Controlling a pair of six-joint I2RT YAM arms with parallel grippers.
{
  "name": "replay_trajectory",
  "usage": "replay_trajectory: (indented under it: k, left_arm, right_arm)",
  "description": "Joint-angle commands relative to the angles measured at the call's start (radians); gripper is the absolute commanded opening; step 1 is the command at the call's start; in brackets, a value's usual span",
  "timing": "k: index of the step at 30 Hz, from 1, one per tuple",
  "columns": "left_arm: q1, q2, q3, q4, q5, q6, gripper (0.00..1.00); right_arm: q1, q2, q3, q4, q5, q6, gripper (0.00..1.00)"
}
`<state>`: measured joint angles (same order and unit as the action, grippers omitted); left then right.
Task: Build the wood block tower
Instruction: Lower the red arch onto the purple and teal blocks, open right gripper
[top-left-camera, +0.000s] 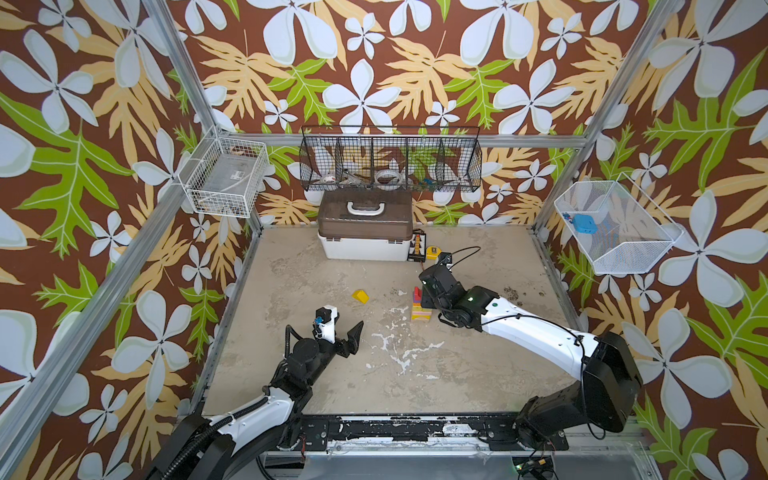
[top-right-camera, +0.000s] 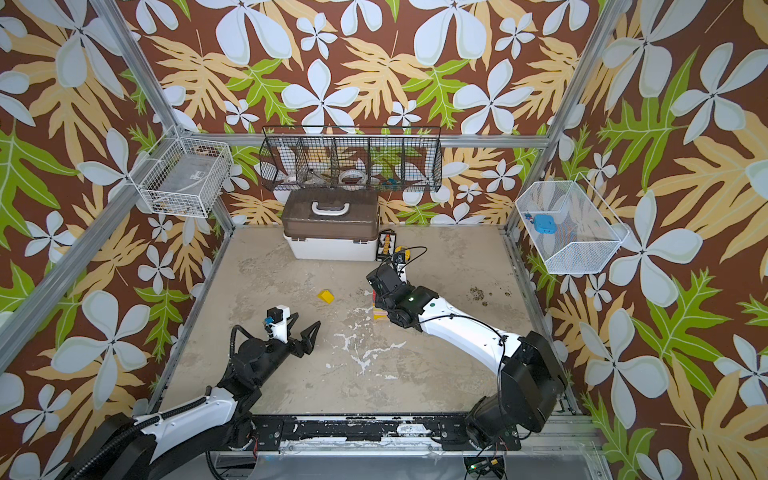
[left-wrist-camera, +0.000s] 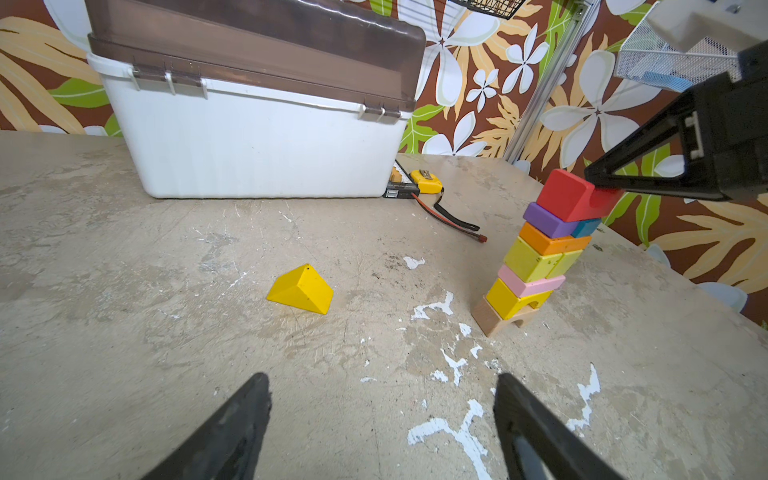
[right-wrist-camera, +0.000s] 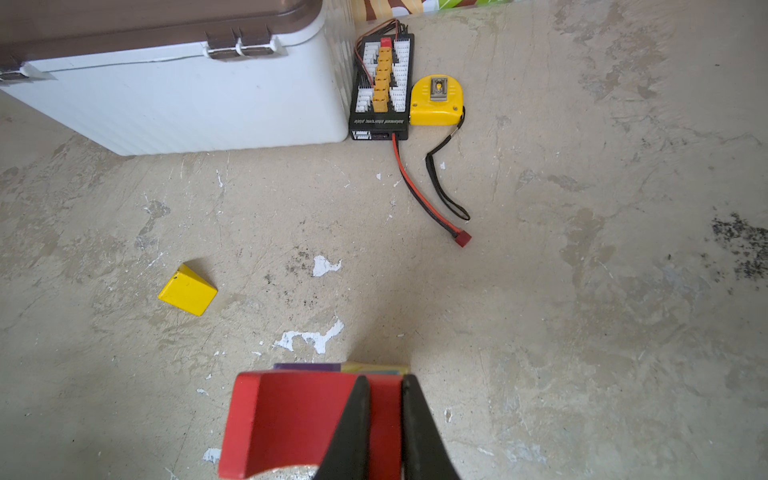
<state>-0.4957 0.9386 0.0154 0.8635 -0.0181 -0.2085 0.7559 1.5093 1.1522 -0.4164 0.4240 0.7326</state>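
One loose piece to place, judging by the tabletop (top-left-camera: 457, 374): finding the yellow roof piece (top-left-camera: 360, 296) lying alone at about 9 o'clock from the tower (top-left-camera: 419, 309) in both top views, well apart from it. Placing it at about 1 o'clock from the left fingers (left-wrist-camera: 241, 428), near them and out ahead, with only bare tabletop between. Reading those fingers as spread wide and holding nothing, hovering low. Finding the right fingers (right-wrist-camera: 355, 428) drawn narrow and pinching a thin part of the red arch (right-wrist-camera: 291, 419), sitting on top of the tower, so counting that arm as occupied and as the farther one from the piece. Judging the left arm the nearer and freer for the fetch. Not managing to read the piece's ridge line in the top views, being too small there; leaving the wrist turn for closing across the sloped faces, not along the ridge, undecided.
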Motion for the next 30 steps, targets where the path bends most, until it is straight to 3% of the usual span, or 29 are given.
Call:
replay_trajectory:
  k: [1,17,30]
  left_arm:
    - [-0.002,0.001,0.007,0.023,0.003,0.005,0.85]
    - [-0.004,0.011,0.013,0.019,0.004,0.005,0.84]
    - [-0.007,0.019,0.018,0.016,0.004,0.008,0.83]
  right_arm:
    - [-0.002,0.003,0.004,0.005,0.016,0.005,0.14]
    - [-0.002,0.007,0.000,0.016,-0.001,0.026,0.16]
    - [-0.002,-0.002,0.000,0.013,0.006,0.028,0.23]
